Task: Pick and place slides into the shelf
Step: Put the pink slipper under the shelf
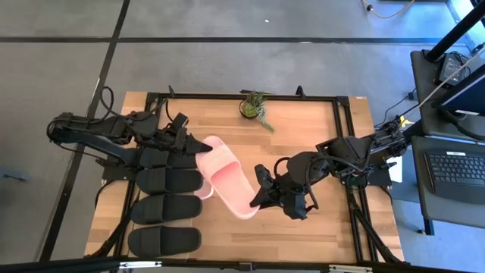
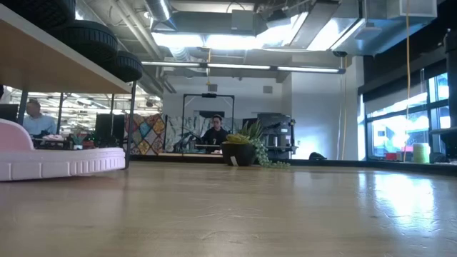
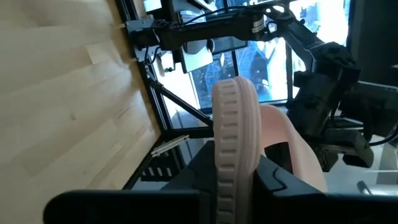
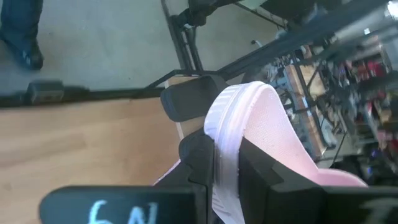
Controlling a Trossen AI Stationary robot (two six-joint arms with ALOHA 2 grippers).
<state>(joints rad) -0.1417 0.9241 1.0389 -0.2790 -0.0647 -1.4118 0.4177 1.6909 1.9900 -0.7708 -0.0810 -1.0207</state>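
— Beyond the table [image 1: 303, 227] lay an open workshop, people seated far off. What stood at the left?

— Four black slides [image 1: 164, 201] lay in a row on the shelf [image 1: 114, 186], so by my reckoning most of the work was done. One pale slide [image 1: 203, 186] lay half hidden at the row's edge; whether it was stowed I couldn't tell.

— And the left tool [image 1: 198, 146]?

— Clenched on one end of the pink slide [image 1: 227, 178]; its wrist view showed the ribbed sole pinched between both fingers [image 3: 205, 168].

— The right tool [image 1: 260, 196]?

— Clamped on the opposite end, fingers [image 4: 199, 155] around the sole's rim. Both held that slide near mid-table, beside the shelf. It remained to be placed.
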